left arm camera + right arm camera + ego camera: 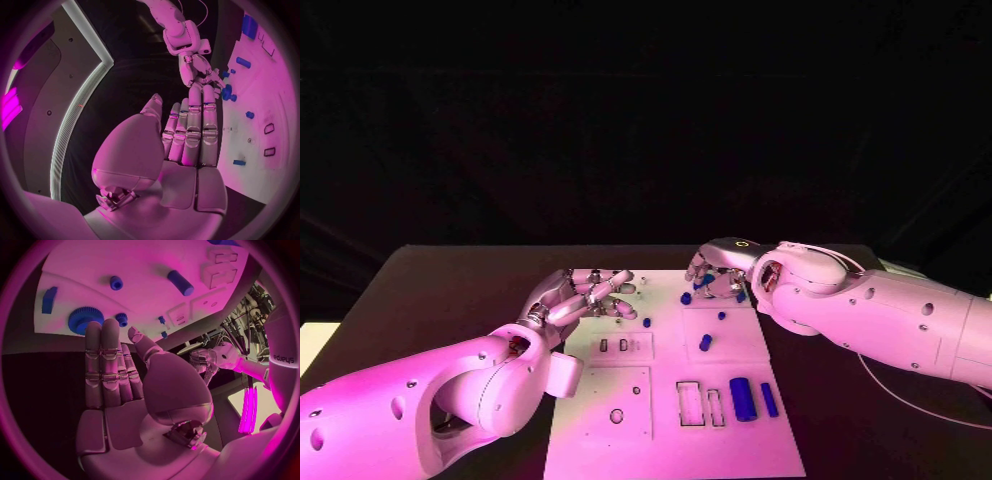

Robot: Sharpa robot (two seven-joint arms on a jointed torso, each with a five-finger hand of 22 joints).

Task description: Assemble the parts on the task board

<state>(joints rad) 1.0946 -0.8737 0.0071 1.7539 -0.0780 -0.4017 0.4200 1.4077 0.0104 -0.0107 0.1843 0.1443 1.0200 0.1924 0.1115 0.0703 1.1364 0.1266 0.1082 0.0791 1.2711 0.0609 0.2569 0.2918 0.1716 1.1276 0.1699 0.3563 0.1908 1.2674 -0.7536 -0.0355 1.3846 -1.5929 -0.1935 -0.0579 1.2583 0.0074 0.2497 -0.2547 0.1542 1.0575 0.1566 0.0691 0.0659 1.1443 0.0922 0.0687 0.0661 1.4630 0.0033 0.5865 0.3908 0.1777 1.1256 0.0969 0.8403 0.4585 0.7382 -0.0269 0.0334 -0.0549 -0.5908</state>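
A white task board (668, 420) lies in the middle of the black table (430, 275), its surface cut with recesses and dotted with small blue parts. The robot's left hand (589, 295) hovers at the board's far left corner, fingers extended side by side and holding nothing; the left wrist view shows the same hand (187, 135) flat and empty, palm bare. The right hand (711, 272) sits at the board's far edge, right of centre, and the right wrist view shows its fingers (106, 365) straight and close together, with nothing in the palm, the tips just beside a blue toothed gear (85, 320) near the board's far edge. In the head view, two rectangular slots (701, 403) at the near right of the board appear as open outlines; whether anything sits in them cannot be told. Just right of them two blue cylinders lie side by side on the board, a thick one (743, 399) and a thinner one (769, 399). A short blue peg (707, 342) rests in a shallow square panel in the middle, with a smaller blue piece (721, 316) beyond it and another (648, 325) towards the left hand. Two small dark slots (613, 345) mark a panel at the left, and a round hole (616, 415) shows in the near-left panel.
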